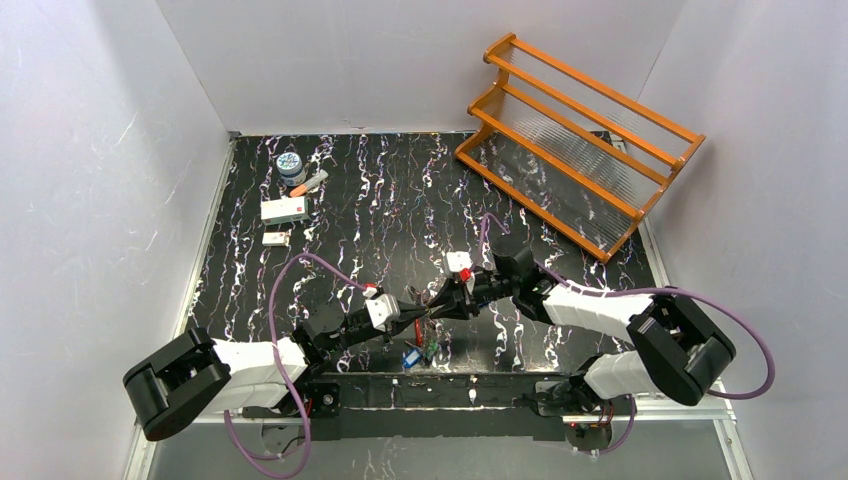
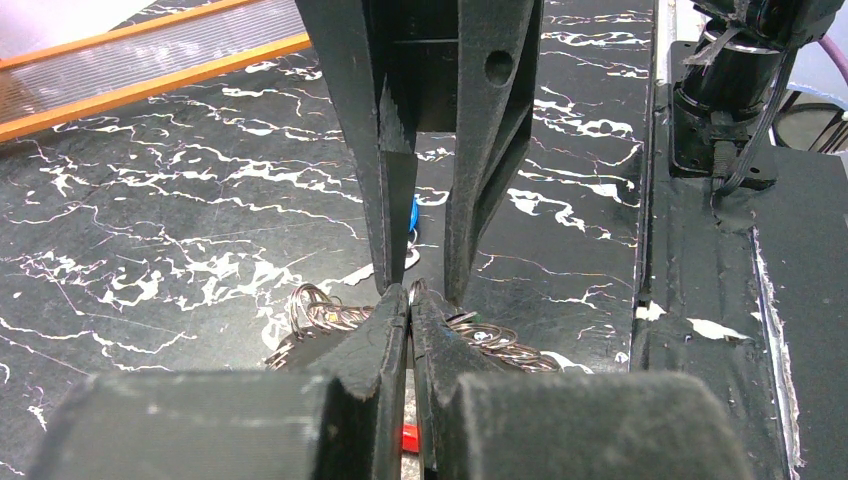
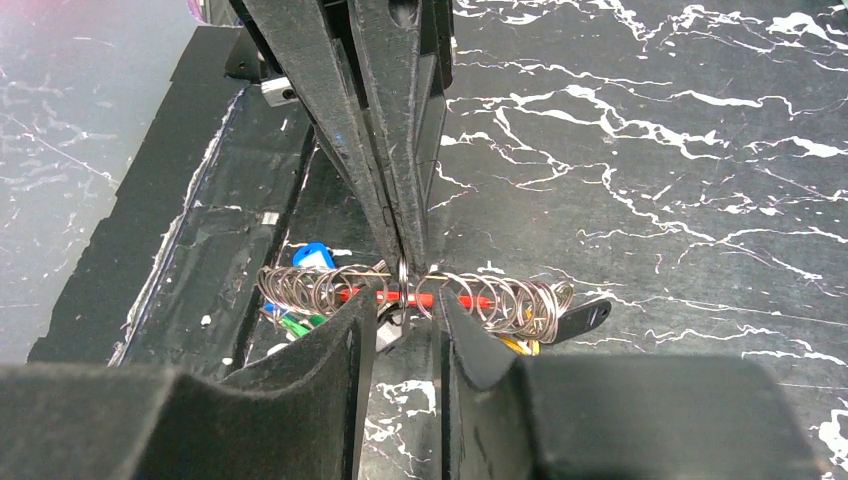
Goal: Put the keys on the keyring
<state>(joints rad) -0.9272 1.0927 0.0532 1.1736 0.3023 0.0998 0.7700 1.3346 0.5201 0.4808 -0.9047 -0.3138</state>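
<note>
Near the middle of the table's (image 1: 400,200) near edge, the left gripper (image 2: 410,305) is clamping the keyring (image 3: 320,290), seemingly steadying it, while the right gripper (image 3: 407,300), jaws parted, is straddling that pinch, a black-headed key (image 3: 585,318) jutting from the ring's end.

Left hand (image 2: 410,300) pinched shut, right hand (image 3: 407,303) parted

Black-jointed white arms (image 1: 255,360) carry purple cables (image 1: 273,300) and white-red wrist cameras (image 1: 460,265).
</note>
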